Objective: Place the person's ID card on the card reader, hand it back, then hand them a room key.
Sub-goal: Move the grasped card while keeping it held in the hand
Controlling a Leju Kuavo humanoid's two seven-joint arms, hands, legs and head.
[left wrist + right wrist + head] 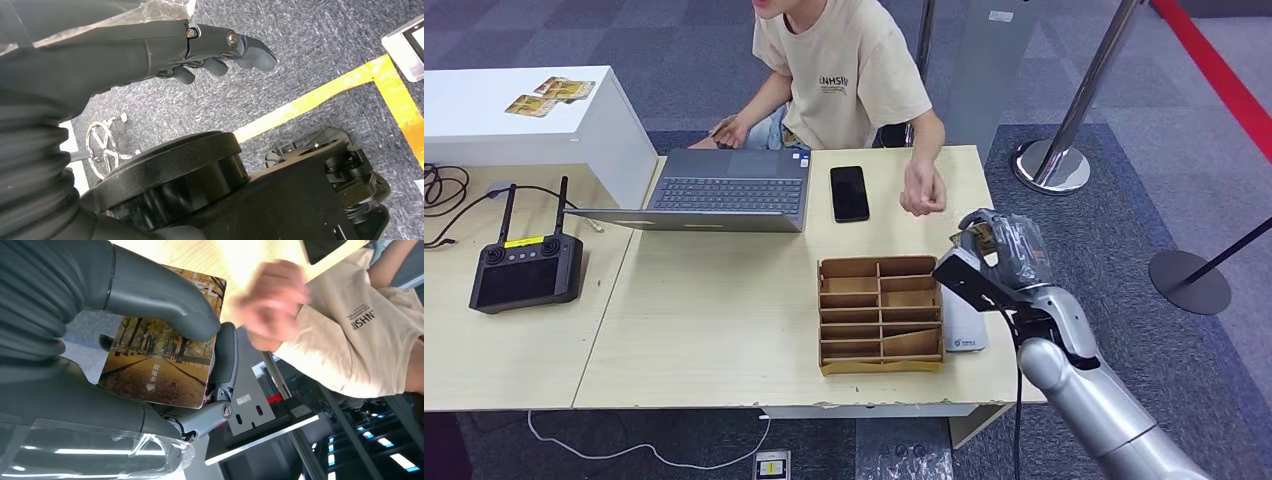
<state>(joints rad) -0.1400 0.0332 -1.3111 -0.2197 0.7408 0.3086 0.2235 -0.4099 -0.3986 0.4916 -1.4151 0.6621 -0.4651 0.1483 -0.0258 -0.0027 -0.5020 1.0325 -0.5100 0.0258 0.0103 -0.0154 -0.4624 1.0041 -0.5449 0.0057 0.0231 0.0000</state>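
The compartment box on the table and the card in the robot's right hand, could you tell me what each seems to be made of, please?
The compartment box looks like plain brown cardboard, matte, with thin dividers and raw cut edges. The card in the right hand appears to be glossy printed plastic, carrying an autumn tree-lined path picture with rounded corners; laminated paper cannot be ruled out.

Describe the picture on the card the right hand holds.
The card shows an autumn tree-lined path in golden browns, clearest in the right wrist view.

open laptop [729, 190] at table's far edge | black phone [849, 193] just beside it | cardboard divider tray [880, 313] near front edge | black remote controller [525, 267] on adjoining table
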